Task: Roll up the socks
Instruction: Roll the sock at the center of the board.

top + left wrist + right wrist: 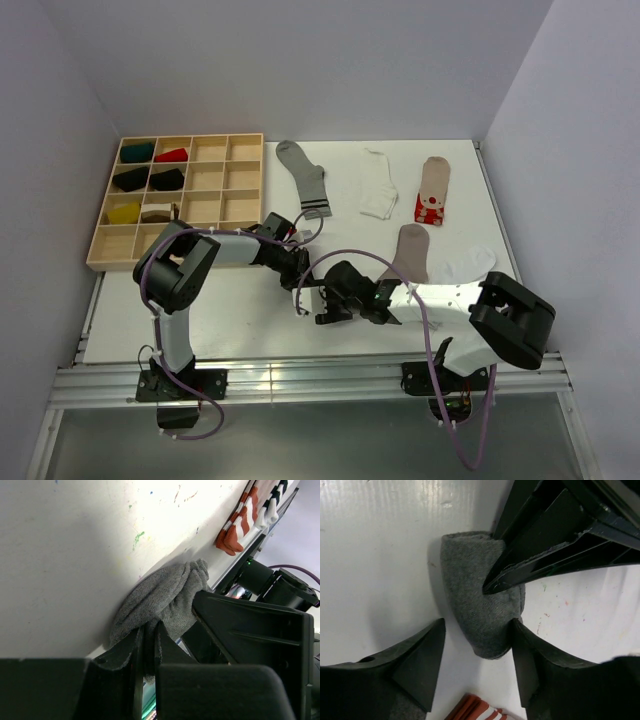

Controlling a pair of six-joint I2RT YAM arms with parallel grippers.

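The left gripper point(150, 635) is pinching the dark grey sock point(480, 595), jaws closed tight on the knit. The bunched bundle is lying on the table point(380, 555), right where both arms are meeting. The right gripper point(477, 627) is hanging wide open and empty, its fingers straddling the bundle's near end, with the long axis pointing straight into its gap.

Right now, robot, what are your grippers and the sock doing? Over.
Left gripper shut on the rolled grey sock. Right gripper open, straddling it. Red-striped sock close by, not blocking.
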